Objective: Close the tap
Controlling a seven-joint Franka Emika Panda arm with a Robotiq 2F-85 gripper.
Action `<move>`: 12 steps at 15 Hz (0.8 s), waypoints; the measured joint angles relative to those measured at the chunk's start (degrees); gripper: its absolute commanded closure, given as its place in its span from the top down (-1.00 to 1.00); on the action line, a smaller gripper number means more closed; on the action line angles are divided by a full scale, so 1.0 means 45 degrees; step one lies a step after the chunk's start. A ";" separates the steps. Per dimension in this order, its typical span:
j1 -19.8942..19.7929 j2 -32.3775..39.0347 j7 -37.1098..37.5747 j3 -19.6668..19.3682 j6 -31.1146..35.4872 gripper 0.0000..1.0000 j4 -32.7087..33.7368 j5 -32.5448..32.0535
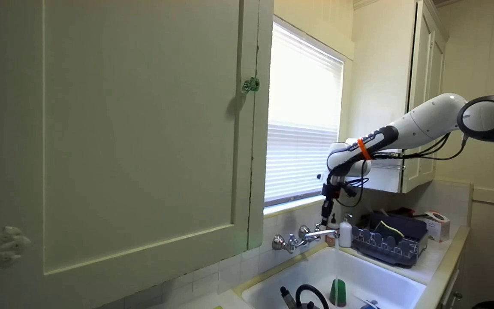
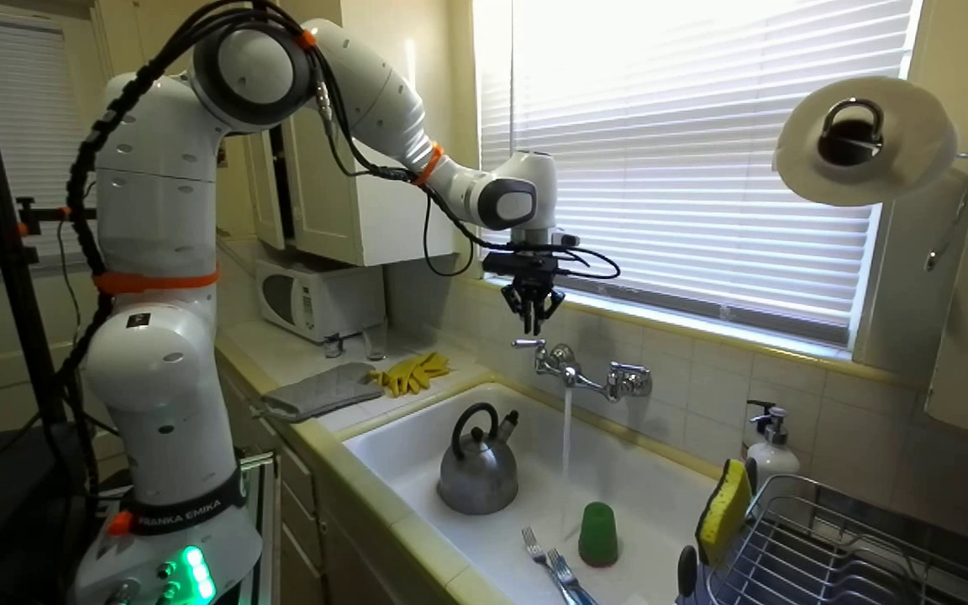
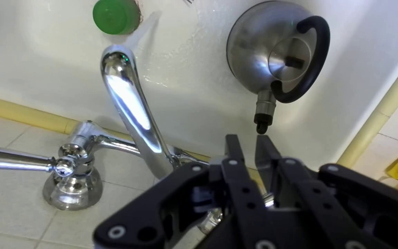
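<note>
The chrome tap (image 2: pixel 570 380) is mounted on the tiled wall above the sink, and it also shows in an exterior view (image 1: pixel 320 234) and in the wrist view (image 3: pixel 130 100). Water (image 2: pixel 566 437) runs from its spout into the basin. One lever handle (image 2: pixel 528 343) lies just below my fingertips; the far lever (image 3: pixel 19 159) points away to the left in the wrist view. My gripper (image 2: pixel 532 329) points down above the near handle and is empty. In the wrist view my gripper (image 3: pixel 248 137) has a narrow gap between its fingers; chrome shows through it. The fingers and linkage hide most of the near handle.
A kettle (image 2: pixel 477 479), a green cup (image 2: pixel 597 533) and forks (image 2: pixel 555 571) are in the sink (image 2: pixel 400 433). Soap bottles (image 2: pixel 774 454) and a dish rack (image 2: pixel 862 538) stand beside it. Yellow gloves (image 2: pixel 412 374) lie on the counter. Window blinds (image 2: pixel 702 168) are behind the arm.
</note>
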 measured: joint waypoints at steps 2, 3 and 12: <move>-0.0025 0.0021 -0.0092 -0.0020 0.0000 -0.59 0.0045 -0.0005; -0.0026 0.0022 -0.0111 -0.0021 0.0000 -0.90 0.0058 -0.0006; -0.0031 0.0880 -0.0559 0.0306 0.0678 -1.00 0.0164 0.0065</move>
